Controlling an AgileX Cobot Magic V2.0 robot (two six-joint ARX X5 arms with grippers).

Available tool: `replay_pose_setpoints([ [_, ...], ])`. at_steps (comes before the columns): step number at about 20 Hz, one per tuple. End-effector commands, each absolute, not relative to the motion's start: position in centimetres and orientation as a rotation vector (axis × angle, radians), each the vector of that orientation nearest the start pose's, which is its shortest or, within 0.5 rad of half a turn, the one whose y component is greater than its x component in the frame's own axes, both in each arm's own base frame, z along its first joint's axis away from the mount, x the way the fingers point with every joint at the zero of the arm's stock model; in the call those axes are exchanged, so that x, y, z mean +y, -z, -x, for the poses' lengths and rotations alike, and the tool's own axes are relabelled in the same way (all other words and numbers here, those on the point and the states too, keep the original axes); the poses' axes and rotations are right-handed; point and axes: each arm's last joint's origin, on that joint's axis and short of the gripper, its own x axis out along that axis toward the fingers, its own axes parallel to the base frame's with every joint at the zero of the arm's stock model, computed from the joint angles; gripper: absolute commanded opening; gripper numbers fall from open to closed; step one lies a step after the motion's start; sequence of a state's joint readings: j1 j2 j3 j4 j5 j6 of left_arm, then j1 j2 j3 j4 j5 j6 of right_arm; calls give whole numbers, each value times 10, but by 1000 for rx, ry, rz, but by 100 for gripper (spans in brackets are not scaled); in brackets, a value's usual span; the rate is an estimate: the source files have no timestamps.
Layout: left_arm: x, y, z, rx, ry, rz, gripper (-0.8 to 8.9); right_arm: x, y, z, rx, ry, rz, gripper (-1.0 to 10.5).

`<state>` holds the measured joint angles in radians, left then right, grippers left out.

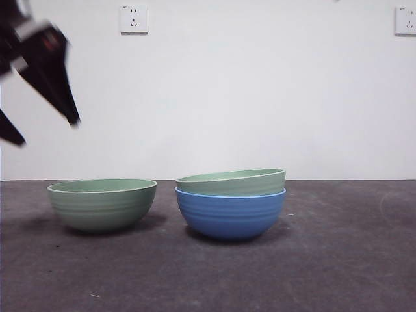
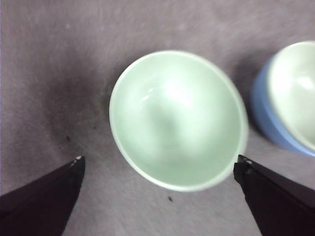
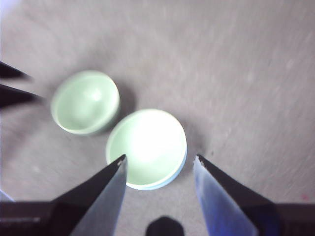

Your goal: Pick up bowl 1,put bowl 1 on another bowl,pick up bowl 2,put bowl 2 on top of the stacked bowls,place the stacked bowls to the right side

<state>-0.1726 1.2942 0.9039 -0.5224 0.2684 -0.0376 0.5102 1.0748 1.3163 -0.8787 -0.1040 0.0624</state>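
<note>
A pale green bowl 1 (image 1: 231, 181) sits nested in another bowl, the blue ridged one (image 1: 230, 213), at the table's middle, slightly tilted. Bowl 2 (image 1: 102, 203), also pale green, stands alone to its left. My left gripper (image 1: 47, 132) hangs open, a little above bowl 2. In the left wrist view bowl 2 (image 2: 177, 118) lies between the wide-spread jaws of the left gripper (image 2: 160, 162), a little below them. My right gripper (image 3: 160, 158) is open, high over the stacked pair (image 3: 146, 147), holding nothing. It is out of the front view.
Dark grey table surface (image 1: 338, 260) stretches to the right of the blue bowl. A white wall with two sockets (image 1: 134, 19) stands behind. The left arm's jaw tips (image 3: 12, 86) show at the edge of the right wrist view.
</note>
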Motion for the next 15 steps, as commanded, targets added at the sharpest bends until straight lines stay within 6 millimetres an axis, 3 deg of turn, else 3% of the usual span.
replay_pose_setpoints([
  [1,-60,-219,-269,983,319,84,615,87,-405,-149,595,-574,43,226],
  [4,-66,-194,-285,1031,281,79,608,75,-414,-128,548,-576,25,225],
  [7,-68,-185,-289,1056,270,89,450,71,-412,-120,578,-571,30,225],
  [9,-68,-185,-289,1055,275,93,268,70,-411,-119,600,-569,36,225],
  [11,-69,-185,-289,1056,277,119,-11,71,-410,-120,606,-569,37,225],
  [15,-69,-186,-290,1049,285,138,-8,72,-408,-122,628,-566,42,225],
])
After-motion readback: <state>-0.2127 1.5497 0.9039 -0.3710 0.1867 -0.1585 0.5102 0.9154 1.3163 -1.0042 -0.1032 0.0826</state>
